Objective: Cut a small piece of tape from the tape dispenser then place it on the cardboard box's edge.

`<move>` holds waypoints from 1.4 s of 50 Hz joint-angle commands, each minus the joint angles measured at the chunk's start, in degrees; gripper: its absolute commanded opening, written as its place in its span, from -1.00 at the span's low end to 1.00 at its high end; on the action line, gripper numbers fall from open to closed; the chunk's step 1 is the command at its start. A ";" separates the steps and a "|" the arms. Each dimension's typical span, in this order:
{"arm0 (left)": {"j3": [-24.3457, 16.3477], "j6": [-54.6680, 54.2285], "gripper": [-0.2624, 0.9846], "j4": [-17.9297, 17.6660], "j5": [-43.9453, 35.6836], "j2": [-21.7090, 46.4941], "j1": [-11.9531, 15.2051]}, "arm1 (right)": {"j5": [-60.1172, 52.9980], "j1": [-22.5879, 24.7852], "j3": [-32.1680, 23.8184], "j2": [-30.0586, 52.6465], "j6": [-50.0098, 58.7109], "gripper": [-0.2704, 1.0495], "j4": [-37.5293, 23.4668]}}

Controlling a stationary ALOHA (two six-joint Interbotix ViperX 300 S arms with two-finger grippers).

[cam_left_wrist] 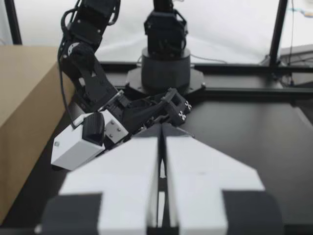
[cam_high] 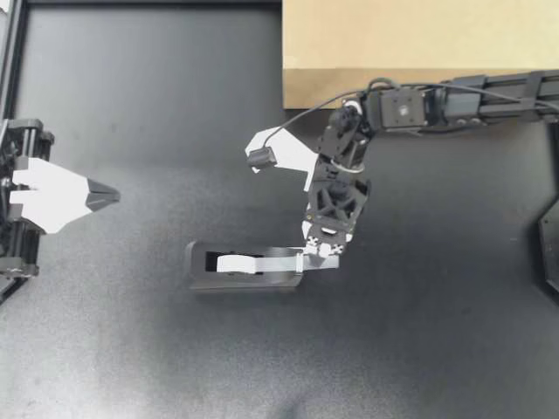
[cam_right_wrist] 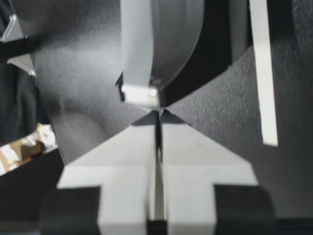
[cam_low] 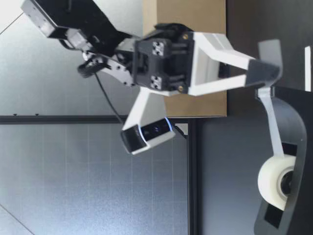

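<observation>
A black tape dispenser (cam_high: 249, 271) lies on the dark table with its white roll (cam_high: 236, 263) toward the left. My right gripper (cam_high: 316, 257) points down at the dispenser's right end and is shut on the tape's free end. In the low view that right gripper (cam_low: 268, 73) pinches the tape (cam_low: 270, 54) just above the cutter, and the strip runs back to the roll (cam_low: 274, 183). The right wrist view has the tape (cam_right_wrist: 138, 54) just ahead of the closed fingertips (cam_right_wrist: 171, 125). The cardboard box (cam_high: 419, 44) stands at the back right. My left gripper (cam_high: 109, 194) is shut and empty at the far left.
A black object (cam_high: 550, 244) sits at the table's right edge. The right arm's wrist camera (cam_high: 262, 157) and cable hang between the box and the dispenser. In the left wrist view the box (cam_left_wrist: 24, 112) stands beside the right arm's base (cam_left_wrist: 164, 68).
</observation>
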 commanded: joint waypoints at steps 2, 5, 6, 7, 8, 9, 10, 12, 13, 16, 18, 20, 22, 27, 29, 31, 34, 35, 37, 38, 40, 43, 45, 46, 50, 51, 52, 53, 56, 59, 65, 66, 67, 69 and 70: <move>-0.79 -0.09 -0.78 -0.79 -0.53 1.32 0.09 | -0.70 0.70 -0.35 0.70 -0.26 -0.73 -0.18; -0.79 -0.09 -0.78 -1.14 -0.53 1.76 0.09 | -0.97 0.70 -0.09 1.14 -0.35 -0.73 -0.26; -0.70 -0.09 -0.77 -1.32 -0.44 1.93 0.09 | -1.05 0.70 0.00 1.23 -0.35 -0.73 -0.26; -0.79 -0.09 -0.77 -1.41 -0.44 2.02 0.09 | -1.14 0.70 0.09 1.23 -0.35 -0.73 -0.26; -0.79 -0.09 -0.77 -1.49 -0.53 2.11 0.09 | -1.14 0.70 0.26 1.14 -0.35 -0.73 -0.35; -0.79 -0.09 -0.77 -1.76 -0.53 2.20 0.09 | -1.23 0.70 0.44 0.97 -0.35 -0.73 -0.44; -0.79 -0.09 -0.77 -1.85 -0.53 2.29 0.09 | -1.32 0.70 0.53 0.79 -0.35 -0.73 -0.53; -0.79 -0.18 -0.77 -2.11 -0.53 2.55 0.18 | -1.41 0.70 0.97 0.09 -0.26 -0.73 -0.70; -0.79 -0.18 -0.77 -2.29 -0.53 2.64 0.09 | -1.49 0.70 1.14 -0.44 -0.26 -0.73 -0.79; -0.88 -0.18 -0.76 -3.25 -0.53 3.43 0.09 | -2.02 0.62 1.67 -2.55 -0.09 -0.73 -1.41; -1.05 -0.18 -0.74 -3.87 -0.53 4.04 0.09 | -2.55 0.62 2.02 -4.22 0.00 -0.73 -2.02; -1.23 -0.18 -0.72 -4.39 -0.53 4.92 0.09 | -3.08 0.62 2.37 -5.89 0.09 -0.73 -2.72; -1.49 -0.18 -0.69 -4.83 -0.62 5.89 0.09 | -3.96 0.62 2.64 -7.82 0.26 -0.73 -3.96; -2.46 -0.18 -0.57 -5.45 -1.58 8.70 0.09 | -6.33 0.70 3.25 -12.74 0.79 -0.73 -8.00; -2.99 -0.18 -0.48 -5.54 -2.55 10.20 0.09 | -7.21 0.70 3.43 -14.59 1.14 -0.73 -9.40; -3.25 -0.18 -0.40 -5.54 -3.34 11.43 0.09 | -8.26 0.70 3.69 -16.79 1.76 -0.73 -11.25; -3.96 -0.09 -0.27 -5.54 -4.66 13.27 0.09 | -9.32 0.70 3.78 -18.90 2.55 -0.73 -13.18; -4.13 -0.09 -0.22 -5.54 -5.01 13.97 0.09 | -9.67 0.70 3.87 -19.42 2.81 -0.73 -13.89; -4.57 -0.09 -0.13 -5.54 -5.89 15.21 0.09 | -9.93 0.70 3.87 -20.48 3.34 -0.73 -15.21; -4.83 -0.09 -0.08 -5.54 -6.24 15.91 0.09 | -10.20 0.70 3.87 -20.92 3.52 -0.73 -15.82; -5.36 -0.09 -0.01 -5.54 -7.03 17.23 0.09 | -10.46 0.79 3.78 -21.80 3.87 -0.73 -16.96; -6.24 -0.09 0.06 -5.54 -8.17 19.78 0.09 | -10.81 0.79 3.78 -22.94 4.48 -0.73 -18.46; -6.86 -0.18 0.06 -5.54 -8.88 21.27 0.09 | -11.16 0.97 3.60 -23.64 5.10 -0.73 -19.60; -7.29 -0.09 0.06 -5.54 -9.32 21.97 0.09 | -11.25 1.05 3.52 -23.91 5.27 -0.73 -19.95; -8.44 0.00 0.06 -5.63 -11.51 25.22 0.09 | -11.51 1.32 2.90 -25.05 6.24 -0.73 -22.15; -8.79 0.09 0.06 -5.63 -12.13 26.02 0.09 | -11.51 1.32 2.72 -25.31 6.42 -0.73 -22.76; -9.05 0.09 0.06 -5.63 -12.83 26.89 0.09 | -11.51 1.49 2.55 -25.58 6.59 -0.73 -23.38; -9.40 0.09 0.07 -5.71 -13.54 27.77 0.09 | -11.51 1.67 2.29 -25.75 6.86 -0.73 -23.99; -10.63 0.09 0.08 -6.33 -16.17 30.85 0.18 | -11.78 2.20 1.32 -26.37 7.29 -0.73 -25.66; -11.60 0.26 0.09 -7.12 -17.75 33.22 0.09 | -12.22 3.08 -0.09 -26.81 7.38 -0.73 -26.89; -13.54 0.62 0.09 -8.35 -19.78 37.27 0.09 | -12.57 4.48 -2.55 -26.72 7.38 -0.73 -28.21; -13.89 0.62 0.09 -8.44 -19.86 37.71 0.18 | -12.57 4.75 -2.99 -26.72 7.38 -0.73 -28.30; -14.24 0.62 0.09 -8.44 -19.95 38.14 0.18 | -12.57 4.92 -3.25 -26.54 7.38 -0.73 -28.39; -14.94 0.70 0.09 -8.44 -19.95 38.85 0.18 | -12.57 5.19 -3.87 -26.46 7.38 -0.73 -28.74; -15.21 0.79 0.09 -8.44 -20.04 39.20 0.18 | -12.57 5.45 -4.22 -26.37 7.38 -0.73 -28.92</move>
